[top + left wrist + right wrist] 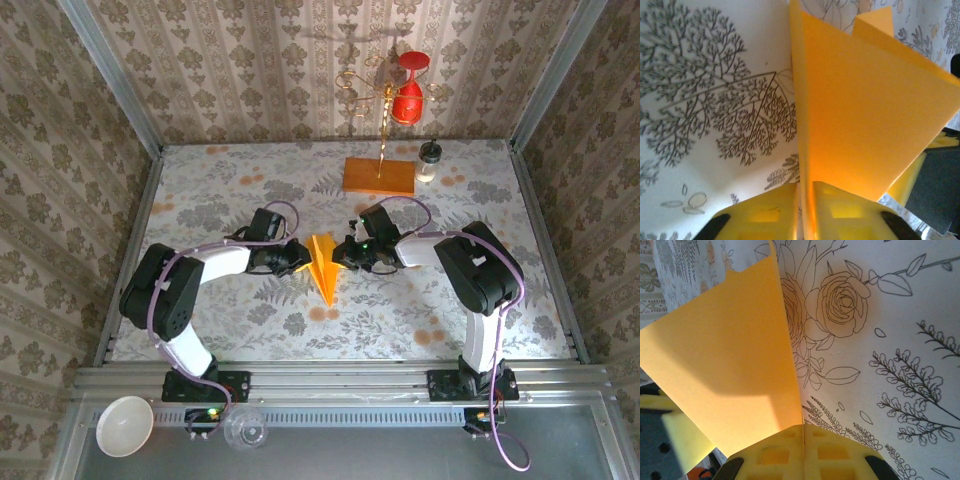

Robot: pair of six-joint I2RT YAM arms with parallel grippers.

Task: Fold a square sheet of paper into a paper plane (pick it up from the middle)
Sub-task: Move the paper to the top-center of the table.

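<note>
- Walls [300, 60] on three sides carry beige wallpaper with striped damask motifs.
- The surface [220, 190] wears a pale cloth printed with grey foliage and orange blossoms.
- Grey metal rails [340, 385] edge its near side.

1. Desk [520, 300]: floral print cover with grey leaves and orange blossoms.
2. Orange-brown wooden block [379, 176]: lies flat at the far side of the desk, right of centre.
3. Gold wire stand [383, 120]: rises from the block, curled at the top.
4. Red ornament [408, 92]: up by the stand's top.
5. Small dark-capped bottle [428, 160]: just beside the block's right end.
6. White bowl [124, 426] and clear glass [246, 428]: on the near ledge, left side.
7. Damask wallpaper walls [60, 150]: enclose three sides.
</note>
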